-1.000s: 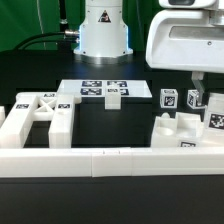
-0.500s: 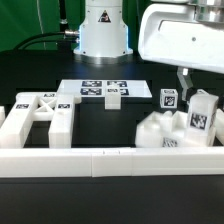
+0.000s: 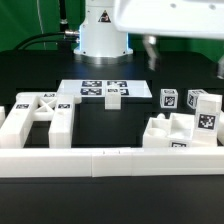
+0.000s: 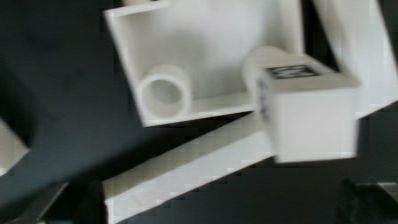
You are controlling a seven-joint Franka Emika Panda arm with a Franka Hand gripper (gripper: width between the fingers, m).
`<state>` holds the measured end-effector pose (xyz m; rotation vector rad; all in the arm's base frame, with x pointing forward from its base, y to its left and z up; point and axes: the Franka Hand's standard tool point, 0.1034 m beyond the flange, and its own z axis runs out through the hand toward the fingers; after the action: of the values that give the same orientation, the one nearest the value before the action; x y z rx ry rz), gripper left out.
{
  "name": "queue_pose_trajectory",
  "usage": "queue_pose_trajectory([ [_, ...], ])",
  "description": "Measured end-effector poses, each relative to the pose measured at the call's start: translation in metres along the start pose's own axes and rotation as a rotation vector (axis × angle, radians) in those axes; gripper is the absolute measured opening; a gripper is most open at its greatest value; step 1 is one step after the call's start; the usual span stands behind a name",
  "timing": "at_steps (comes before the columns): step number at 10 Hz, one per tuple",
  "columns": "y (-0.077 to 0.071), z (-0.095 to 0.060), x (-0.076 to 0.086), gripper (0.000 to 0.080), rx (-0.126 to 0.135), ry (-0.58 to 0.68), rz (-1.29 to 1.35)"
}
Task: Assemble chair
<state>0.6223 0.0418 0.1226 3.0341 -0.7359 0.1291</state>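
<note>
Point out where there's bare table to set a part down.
Free: the dark table between the marker board, the front rail, the flat chair piece at the exterior view's left and the chair-piece cluster at its right. That cluster is crowded.

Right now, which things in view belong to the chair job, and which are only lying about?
Chair job: large frame piece; small central block; tagged cube; upright tagged block; pile of pieces.
Not part of it: marker board; border rail; robot base.
</note>
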Motion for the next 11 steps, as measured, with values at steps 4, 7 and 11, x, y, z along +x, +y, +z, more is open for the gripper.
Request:
queue_pose_trajectory([
  [4,-0.003,0.002,-0.002,0.0648,-0.001,-0.002,0.000],
  [7,0.015,0.008,-0.010,0.0648,0.029,0.073,-0.114],
  [11,0.106,0.043,-0.058,0.0648,0.007,0.127,-0.248],
])
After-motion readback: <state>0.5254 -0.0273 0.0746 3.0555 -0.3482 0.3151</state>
